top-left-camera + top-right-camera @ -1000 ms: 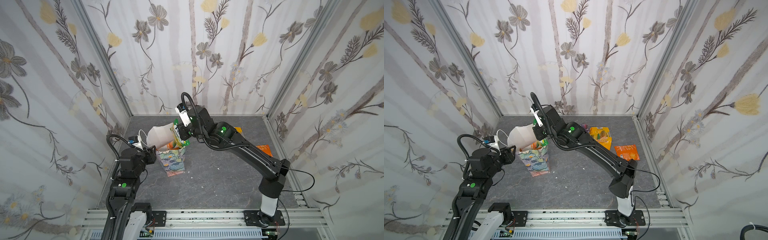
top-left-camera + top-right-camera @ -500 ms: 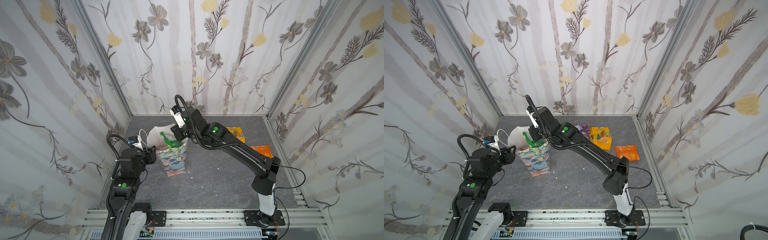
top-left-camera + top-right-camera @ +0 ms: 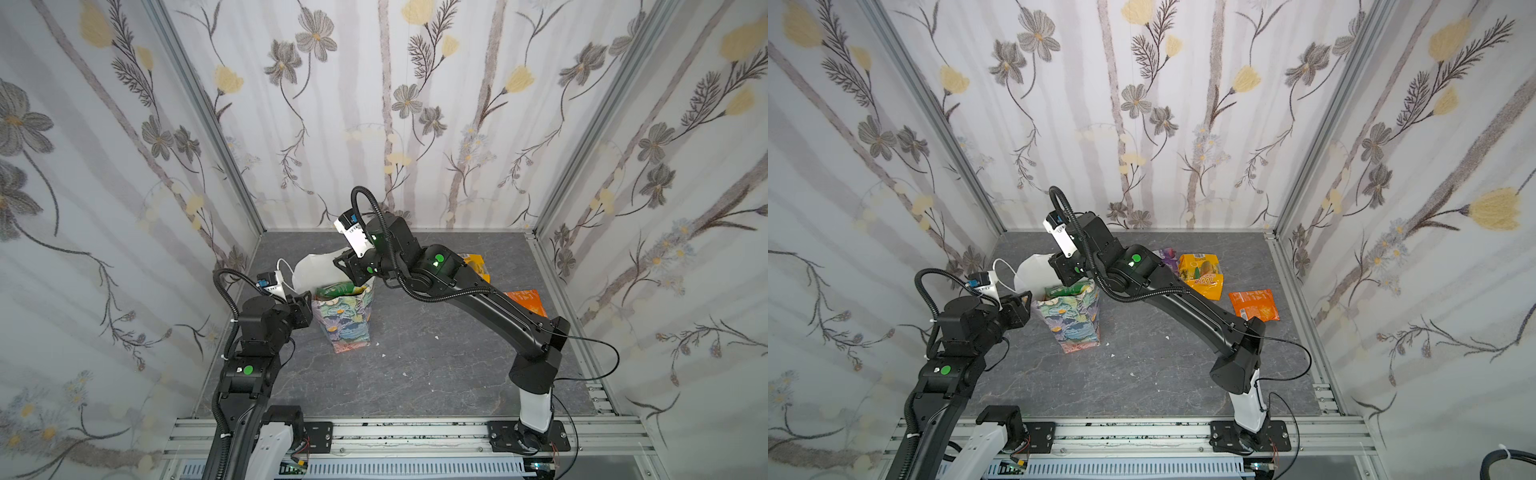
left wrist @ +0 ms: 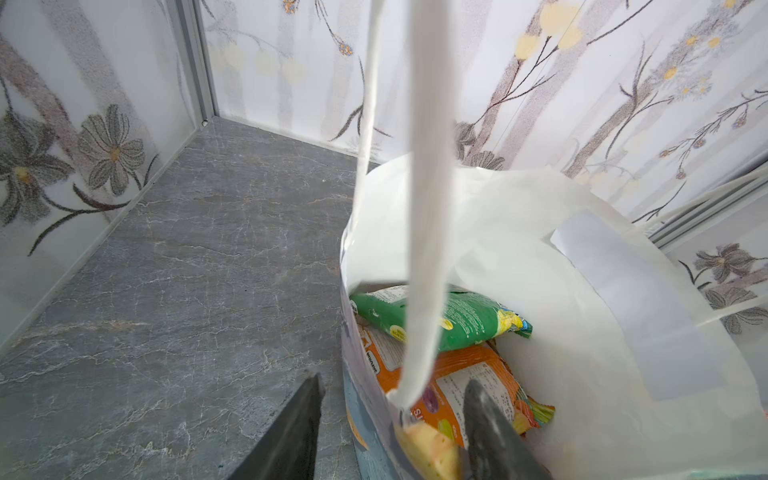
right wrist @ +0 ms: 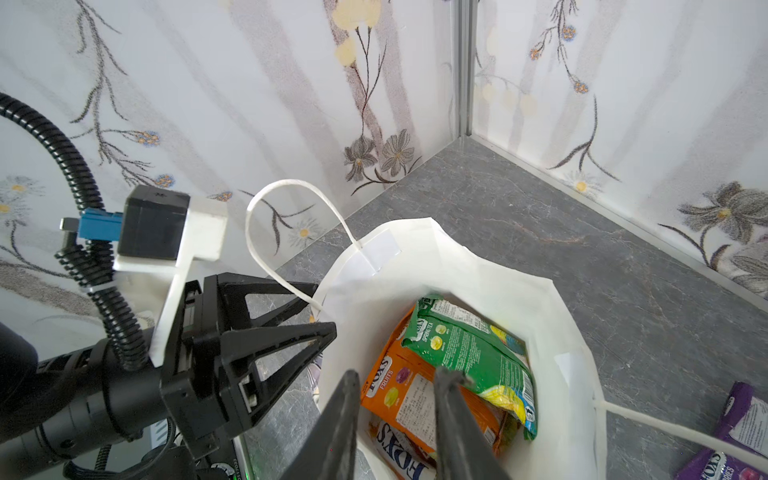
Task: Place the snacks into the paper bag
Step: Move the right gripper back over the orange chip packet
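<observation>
Right gripper (image 5: 399,415) of mine hangs over the mouth of the paper bag (image 3: 1075,328), jaws parted and empty, my right arm stretched across the middle from its front-right base, wrist tipped downward. Inside the upright bag a green packet (image 5: 469,353) lies atop an orange FOX'S FRUITS packet (image 5: 411,399). My left gripper (image 5: 326,308) straddles the bag's rim, forearm level; whether it pinches the paper I cannot tell, while a yellow packet (image 3: 1200,270) lies on the table (image 3: 1163,365), well apart from the bag
</observation>
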Controlling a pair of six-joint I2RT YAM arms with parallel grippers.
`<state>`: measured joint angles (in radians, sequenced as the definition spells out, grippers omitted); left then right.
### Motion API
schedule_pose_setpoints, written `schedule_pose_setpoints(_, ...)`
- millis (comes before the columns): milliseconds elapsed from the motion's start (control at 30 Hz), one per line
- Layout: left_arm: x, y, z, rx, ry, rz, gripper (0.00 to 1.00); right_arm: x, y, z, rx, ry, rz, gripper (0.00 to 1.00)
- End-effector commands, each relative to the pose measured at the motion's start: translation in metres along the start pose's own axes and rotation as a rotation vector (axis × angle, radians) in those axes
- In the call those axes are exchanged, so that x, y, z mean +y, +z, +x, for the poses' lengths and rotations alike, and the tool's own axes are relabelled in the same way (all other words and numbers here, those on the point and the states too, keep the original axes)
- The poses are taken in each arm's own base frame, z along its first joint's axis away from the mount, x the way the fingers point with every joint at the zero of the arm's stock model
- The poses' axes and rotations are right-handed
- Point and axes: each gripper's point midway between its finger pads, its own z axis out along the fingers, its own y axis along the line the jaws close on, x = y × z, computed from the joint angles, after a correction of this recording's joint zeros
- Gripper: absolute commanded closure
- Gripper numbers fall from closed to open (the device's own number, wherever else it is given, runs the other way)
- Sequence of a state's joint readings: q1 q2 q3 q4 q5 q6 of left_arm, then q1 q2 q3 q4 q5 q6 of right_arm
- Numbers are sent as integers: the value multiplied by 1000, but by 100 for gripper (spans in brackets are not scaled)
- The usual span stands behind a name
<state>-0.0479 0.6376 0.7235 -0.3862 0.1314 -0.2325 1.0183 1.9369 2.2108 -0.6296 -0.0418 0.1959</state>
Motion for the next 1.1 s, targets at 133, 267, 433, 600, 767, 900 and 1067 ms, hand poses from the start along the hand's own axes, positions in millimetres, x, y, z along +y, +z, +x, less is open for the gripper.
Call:
schedule_pose_setpoints(133, 1, -2, -5, -23, 9, -7, 46, -9, -21, -12, -32, -34, 63, 74)
schedule_pose_setpoints(267, 0, -2, -5, -25, 9, -4, 45, -28, -51, -16, -106, -36, 170, 64)
schedule_pose_setpoints(433, -1, -4, -5, -30, 12, 2, 44, -75, -101, 12, -203, -11, 386, 63)
schedule_pose_setpoints(600, -1, -5, -6, -36, 12, 3, 43, -143, -129, 73, -180, 137, 542, 54)
schedule_pose_setpoints(767, -2, -3, -4, -25, 13, 7, 41, -247, -171, 145, -115, 308, 768, 33)
schedule_pose_setpoints(900, -1, -1, -3, -18, 10, 6, 41, -308, -188, 194, -87, 439, 848, 25)
schedule_pose_setpoints(1067, 0, -1, -3, -18, 10, 2, 41, -375, -203, 254, -47, 644, 930, 19)
